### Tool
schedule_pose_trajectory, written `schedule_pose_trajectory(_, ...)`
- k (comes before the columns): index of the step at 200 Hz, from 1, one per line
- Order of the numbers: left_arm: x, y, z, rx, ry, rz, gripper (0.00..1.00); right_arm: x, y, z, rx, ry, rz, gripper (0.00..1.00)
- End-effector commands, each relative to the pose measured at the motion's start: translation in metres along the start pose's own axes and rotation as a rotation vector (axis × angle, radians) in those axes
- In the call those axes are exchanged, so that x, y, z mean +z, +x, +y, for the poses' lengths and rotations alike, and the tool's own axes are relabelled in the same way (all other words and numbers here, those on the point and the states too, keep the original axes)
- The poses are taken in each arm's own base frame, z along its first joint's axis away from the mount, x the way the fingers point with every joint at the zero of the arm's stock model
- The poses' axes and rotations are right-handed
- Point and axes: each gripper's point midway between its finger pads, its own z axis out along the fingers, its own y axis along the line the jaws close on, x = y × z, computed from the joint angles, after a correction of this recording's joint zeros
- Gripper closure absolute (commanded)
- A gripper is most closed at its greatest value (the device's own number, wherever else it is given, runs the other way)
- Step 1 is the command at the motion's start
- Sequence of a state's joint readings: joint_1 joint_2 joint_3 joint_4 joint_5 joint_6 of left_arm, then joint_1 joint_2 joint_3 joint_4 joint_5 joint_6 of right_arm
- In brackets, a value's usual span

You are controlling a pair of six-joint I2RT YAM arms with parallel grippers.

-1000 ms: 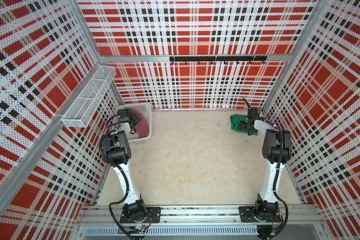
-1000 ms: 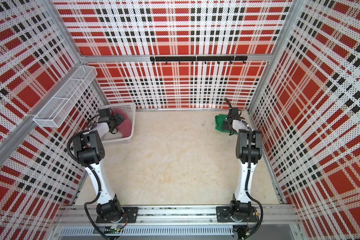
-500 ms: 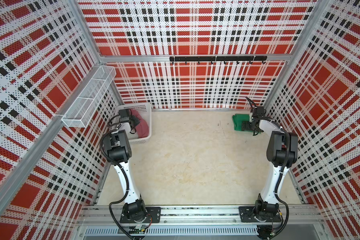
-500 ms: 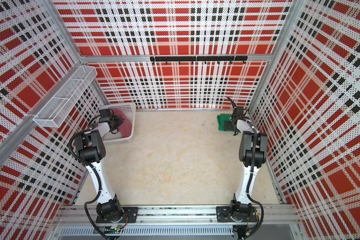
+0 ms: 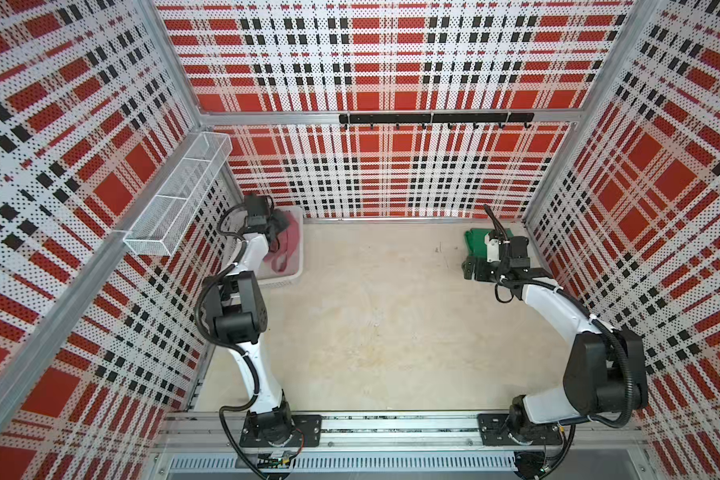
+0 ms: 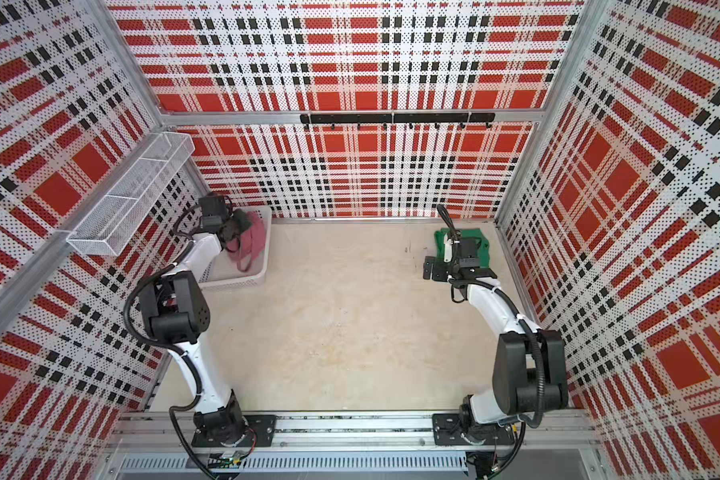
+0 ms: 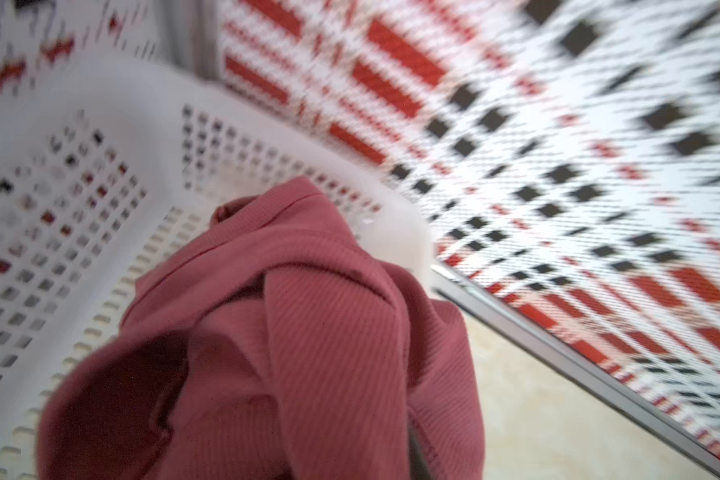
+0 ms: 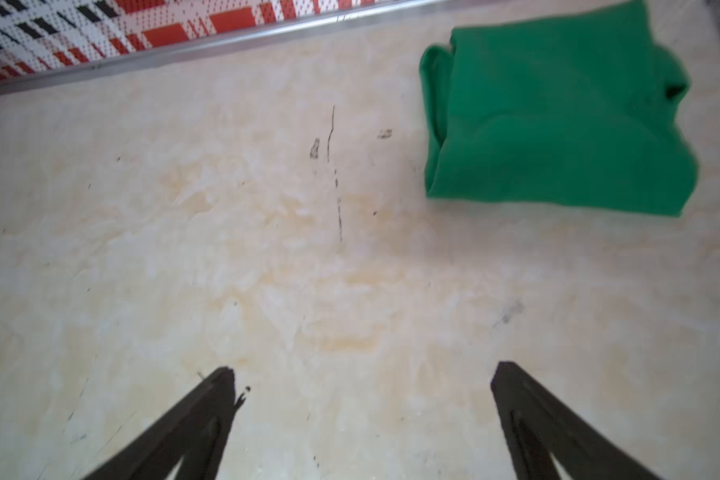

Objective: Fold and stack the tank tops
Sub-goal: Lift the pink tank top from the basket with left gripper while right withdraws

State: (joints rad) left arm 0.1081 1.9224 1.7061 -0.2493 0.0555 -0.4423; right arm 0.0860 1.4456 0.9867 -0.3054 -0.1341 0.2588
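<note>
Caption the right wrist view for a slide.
Open right gripper over the tabletop, folded green tank top lying ahead.

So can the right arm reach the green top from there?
Probably yes. The right gripper hangs open just beside the green top, which lies folded on the table, and only bare table shows between them.

1. Pink tank top (image 7: pixel 308 332): finely ribbed knit cloth, matt, hanging in soft folds.
2. Green tank top (image 8: pixel 558 116): smooth plain cloth, matt.
3. Basket (image 7: pixel 113 104): white plastic, smooth with a faint sheen, walls pierced by small square holes.
4. Table (image 8: pixel 225 228): cream marbled top, smooth, low sheen, a few dark scuffs.
5. Wall panels (image 5: pixel 391 62): perforated sheet with plaid print, matt.
6. Frame rails (image 5: pixel 391 430): bare silvery metal.
7. Mesh tray (image 5: pixel 175 195): fine white metal mesh.
8. Hook rail (image 5: pixel 433 118): black, matt.
9. Right gripper (image 8: pixel 363 368): matt black, hard-looking.
</note>
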Motion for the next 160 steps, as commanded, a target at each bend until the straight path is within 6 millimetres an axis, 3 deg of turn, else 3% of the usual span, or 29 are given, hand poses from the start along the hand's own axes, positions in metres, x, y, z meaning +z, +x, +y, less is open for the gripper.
schedule_pose_trajectory(1, -0.088, -0.054, -0.086, 0.110, 0.142, -0.157, 1.00, -0.028, -0.021, 0.031, 0.049, -0.144, -0.120, 0.01)
schedule_pose_trajectory(19, -0.135, -0.056, -0.129, 0.181, 0.209, -0.203, 1.00, -0.039, -0.019, 0.035, 0.061, -0.164, -0.137, 0.02)
schedule_pose_trajectory(39, -0.161, -0.025, -0.166, 0.197, 0.314, -0.170, 1.00, -0.046, -0.016, 0.038, 0.062, -0.183, -0.131, 0.02)
schedule_pose_trajectory(58, -0.158, 0.027, -0.188, 0.185, 0.431, -0.062, 1.00, -0.047, -0.009, 0.036, 0.068, -0.169, -0.096, 0.02)
schedule_pose_trajectory(79, -0.136, 0.094, -0.194, 0.105, 0.586, 0.104, 1.00, -0.046, -0.002, 0.032, 0.075, -0.147, -0.062, 0.02)
schedule_pose_trajectory(83, -0.135, 0.115, -0.204, 0.105, 0.619, 0.145, 0.98, -0.046, -0.001, 0.032, 0.077, -0.143, -0.056, 0.02)
schedule_pose_trajectory(88, -0.128, 0.128, -0.203, 0.102, 0.623, 0.175, 0.84, -0.046, 0.002, 0.030, 0.077, -0.135, -0.046, 0.02)
schedule_pose_trajectory(99, -0.109, 0.152, -0.200, 0.119, 0.607, 0.234, 0.43, -0.045, 0.007, 0.027, 0.077, -0.117, -0.023, 0.01)
schedule_pose_trajectory(112, -0.090, 0.168, -0.191, 0.153, 0.561, 0.283, 0.22, -0.045, 0.015, 0.026, 0.075, -0.111, 0.006, 0.01)
schedule_pose_trajectory(128, -0.084, 0.167, -0.176, 0.193, 0.478, 0.266, 0.12, -0.045, 0.026, 0.025, 0.077, -0.108, 0.034, 0.00)
schedule_pose_trajectory(160, -0.101, 0.157, -0.134, 0.271, 0.305, 0.231, 0.11, -0.040, 0.046, 0.031, 0.090, -0.126, 0.064, 0.02)
